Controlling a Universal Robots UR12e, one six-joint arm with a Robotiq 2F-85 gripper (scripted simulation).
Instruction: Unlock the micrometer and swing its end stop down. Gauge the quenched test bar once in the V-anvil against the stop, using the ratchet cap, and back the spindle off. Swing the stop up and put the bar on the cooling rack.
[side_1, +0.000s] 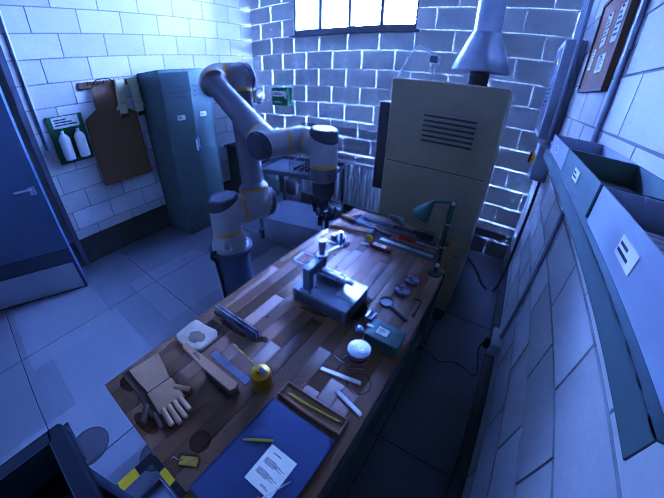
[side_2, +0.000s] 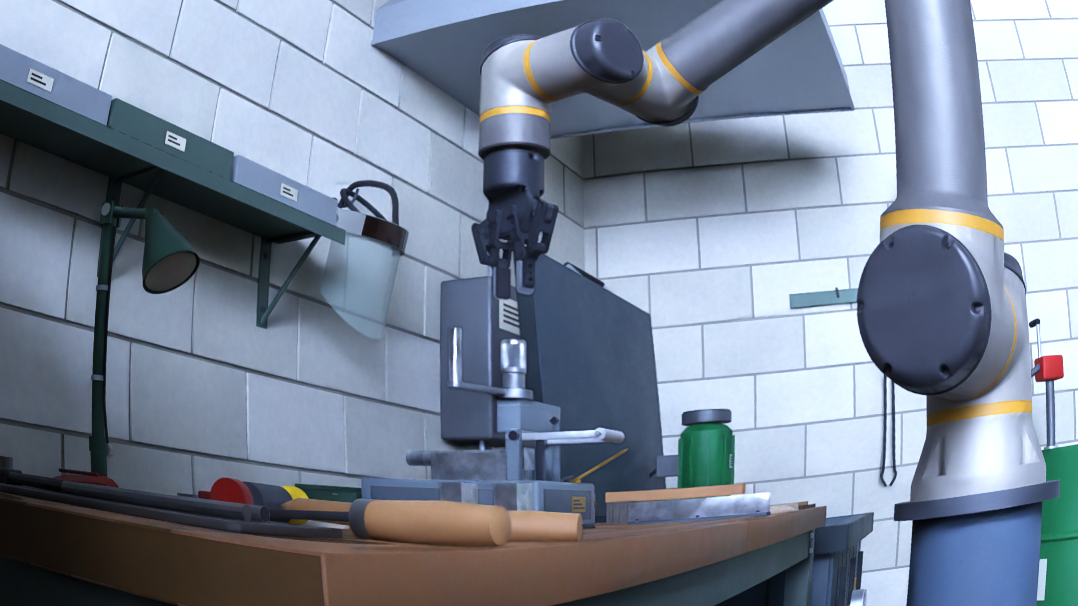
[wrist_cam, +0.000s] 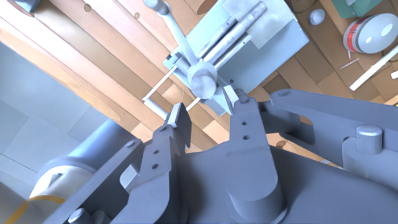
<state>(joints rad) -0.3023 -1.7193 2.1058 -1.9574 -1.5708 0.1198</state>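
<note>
My gripper (side_2: 514, 285) (wrist_cam: 206, 105) (side_1: 325, 221) hangs empty and part open, well above the knurled ratchet cap (side_2: 513, 354) (wrist_cam: 202, 80) (side_1: 322, 245) of the bench micrometer (side_1: 328, 284) (side_2: 503, 452). The micrometer stands upright on its grey base (wrist_cam: 244, 51) in the middle of the wooden bench. A long lever with a rounded end (wrist_cam: 170, 25) (side_2: 574, 436) juts out level from the frame. A slim metal bar (wrist_cam: 231, 34) lies along the base in the wrist camera; whether it is the test bar I cannot tell.
A tall beige cabinet (side_1: 440, 161) stands at the bench's far end by a green lamp (side_1: 437, 225). Files and wooden-handled tools (side_2: 422, 520) lie at that end. A green box (side_1: 385, 336), a round tape (side_1: 359, 349), a glove (side_1: 163, 396) and a blue folder (side_1: 268, 455) lie nearer.
</note>
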